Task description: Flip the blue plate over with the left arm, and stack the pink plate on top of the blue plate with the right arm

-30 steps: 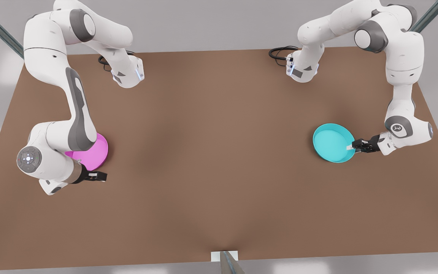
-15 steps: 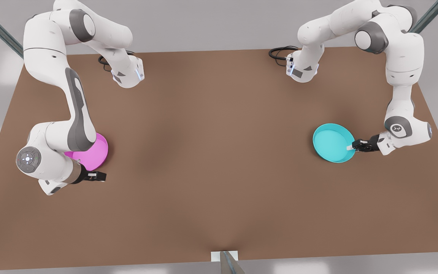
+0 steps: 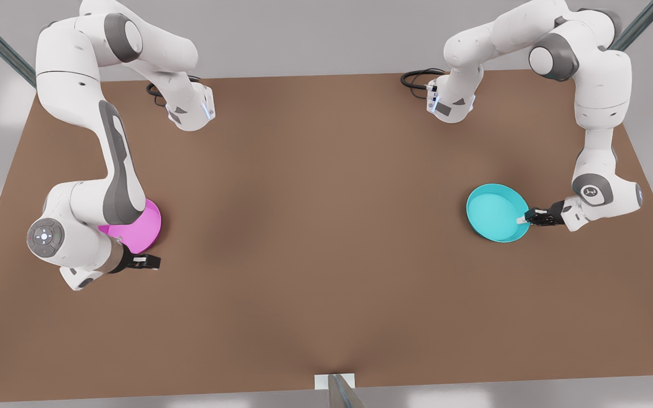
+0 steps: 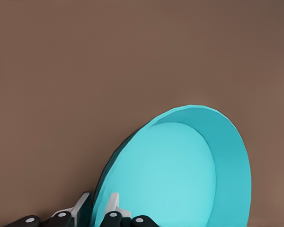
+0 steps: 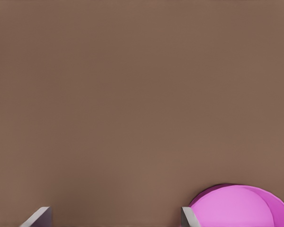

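The blue plate [image 3: 495, 212] lies open side up on the brown table at the front view's right. My left gripper [image 3: 528, 218] is shut on its rim at the side facing that arm. In the left wrist view the blue plate [image 4: 180, 175] has one finger on each side of its rim, held by the left gripper [image 4: 98, 212], and a dark shadow shows under the gripped edge. The pink plate [image 3: 140, 228] rests at the front view's left, partly hidden by the right arm. My right gripper [image 3: 147, 262] hovers open just beside it, nearer the table's front. The pink plate [image 5: 241, 208] sits outside the right gripper [image 5: 114, 220].
Both arm bases stand at the table's far edge, each with a black cable, a small curl [image 3: 156, 88] and a wider loop [image 3: 417, 77]. A white bracket with a grey post [image 3: 335, 384] sits at the front edge. Bare brown table [image 3: 326, 226] stretches between the plates.
Almost nothing differs. The left arm's wrist has crept slightly toward the blue plate, and the right gripper has shifted a few pixels. Both plates stay in place.
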Tool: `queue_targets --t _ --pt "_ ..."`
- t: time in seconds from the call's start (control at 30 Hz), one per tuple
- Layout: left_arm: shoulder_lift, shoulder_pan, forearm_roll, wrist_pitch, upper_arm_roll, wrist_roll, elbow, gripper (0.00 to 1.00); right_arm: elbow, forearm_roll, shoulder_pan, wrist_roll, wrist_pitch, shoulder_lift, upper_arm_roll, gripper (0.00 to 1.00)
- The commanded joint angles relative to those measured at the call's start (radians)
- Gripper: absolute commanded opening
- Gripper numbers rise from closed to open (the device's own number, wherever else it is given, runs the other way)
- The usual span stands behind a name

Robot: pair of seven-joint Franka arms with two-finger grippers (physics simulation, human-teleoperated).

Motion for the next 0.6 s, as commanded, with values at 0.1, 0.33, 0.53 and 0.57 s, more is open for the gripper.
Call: queue_targets --t 0.1,0.33,0.53,0.57 --pt "0.0 0.0 0.002 0.0 0.0 0.0 0.0 0.32 0.0 0.0 0.002 0.0 -0.001 0.0 0.0 1.0" --pt "0.005 0.0 0.003 0.0 0.0 0.0 0.0 0.3 0.0 0.0 0.003 0.006 -0.008 0.0 0.002 1.0" --pt "0.005 0.0 0.006 -0.003 0.0 0.0 0.0 0.25 0.0 0.0 0.005 0.006 -0.008 0.0 0.002 1.0" --pt "0.005 0.0 0.008 -0.003 0.0 0.002 0.0 0.25 0.0 0.0 0.005 0.006 -0.008 0.0 0.002 1.0"
